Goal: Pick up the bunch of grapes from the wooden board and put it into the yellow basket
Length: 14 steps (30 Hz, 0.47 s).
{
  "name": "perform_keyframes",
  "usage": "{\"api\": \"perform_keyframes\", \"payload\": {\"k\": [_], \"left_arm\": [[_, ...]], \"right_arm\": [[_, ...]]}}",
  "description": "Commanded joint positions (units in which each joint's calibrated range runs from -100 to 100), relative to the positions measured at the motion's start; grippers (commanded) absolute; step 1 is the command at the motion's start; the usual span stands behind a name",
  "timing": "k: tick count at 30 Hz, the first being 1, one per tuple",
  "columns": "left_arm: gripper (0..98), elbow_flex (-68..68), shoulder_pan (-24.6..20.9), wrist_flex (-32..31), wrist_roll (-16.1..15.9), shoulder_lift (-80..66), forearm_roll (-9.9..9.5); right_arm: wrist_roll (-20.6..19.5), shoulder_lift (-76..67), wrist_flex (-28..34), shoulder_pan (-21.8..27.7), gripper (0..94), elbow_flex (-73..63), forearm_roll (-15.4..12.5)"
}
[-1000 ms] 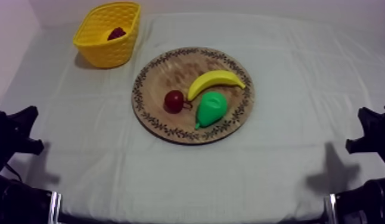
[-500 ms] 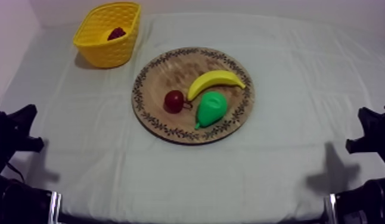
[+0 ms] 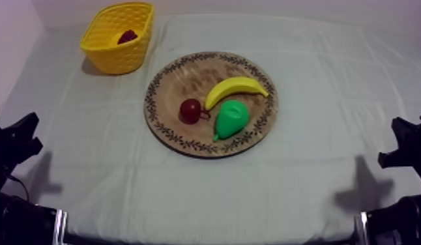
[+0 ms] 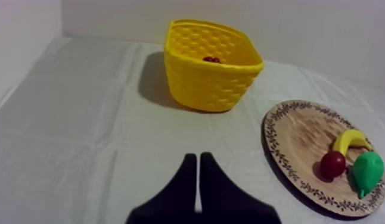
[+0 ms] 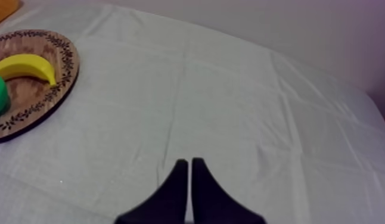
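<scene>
The yellow basket stands at the table's far left, and a dark red bunch of grapes lies inside it. From the left wrist view the grapes peek just over the rim of the basket. The round wooden board in the middle carries a banana, a green pear and a small red fruit. My left gripper hovers above the table at the left edge, far from the basket, its fingers together as a wedge. My right gripper hovers above the table at the right edge, also shut on nothing.
Bare grey-white cloth stretches between the board and both arms. The board with the banana lies well off from the right gripper. A pale wall runs behind the basket.
My left gripper has shifted slightly toward the left edge. The fruit, the basket and the right arm stay where they were.
</scene>
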Motion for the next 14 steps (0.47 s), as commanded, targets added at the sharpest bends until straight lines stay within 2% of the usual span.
{"api": "perform_keyframes", "payload": {"k": [1,14], "left_arm": [[0.0,0.0,-0.2,-0.1,0.0,0.0,0.02],[0.0,0.0,-0.6,-0.1,0.1,0.0,0.00]], "right_arm": [[-0.2,0.0,0.0,0.0,0.5,0.0,0.0],[-0.2,0.0,0.0,0.0,0.5,0.0,0.0]]}}
